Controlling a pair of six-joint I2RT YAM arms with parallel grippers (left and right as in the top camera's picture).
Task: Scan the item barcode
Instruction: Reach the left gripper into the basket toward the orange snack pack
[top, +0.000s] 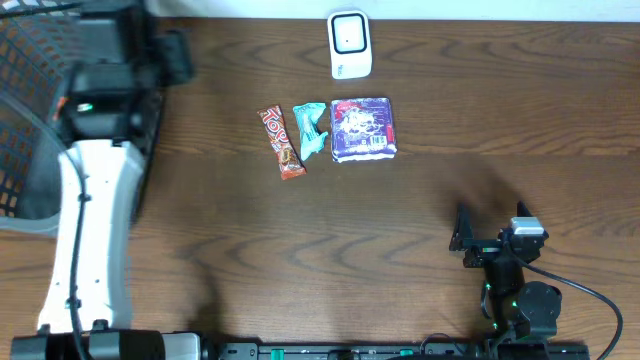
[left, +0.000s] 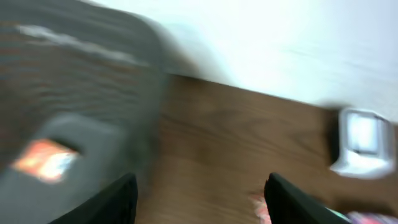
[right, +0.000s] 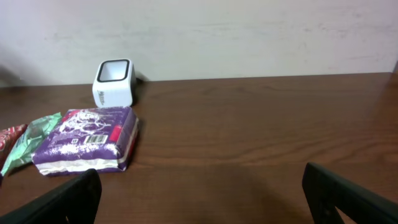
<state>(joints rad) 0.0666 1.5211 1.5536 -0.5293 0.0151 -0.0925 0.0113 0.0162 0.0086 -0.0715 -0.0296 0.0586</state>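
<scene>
Three items lie in a row on the wooden table: a brown-red candy bar (top: 282, 143), a teal packet (top: 311, 129) and a purple packet (top: 362, 129) with its barcode side showing in the right wrist view (right: 81, 140). The white scanner (top: 349, 44) stands behind them. My left gripper (left: 200, 186) is open and empty, blurred, at the far left by the basket (top: 25, 120). An orange-and-white patch (left: 45, 158) shows on the grey mass beside it, too blurred to identify. My right gripper (right: 200, 186) is open and empty near the front right, facing the items.
The grey plastic basket fills the top left corner, with the left arm (top: 90, 220) reaching up alongside it. The wall runs along the table's far edge behind the scanner (right: 114, 83). Bare wood lies between the right gripper (top: 463, 240) and the purple packet.
</scene>
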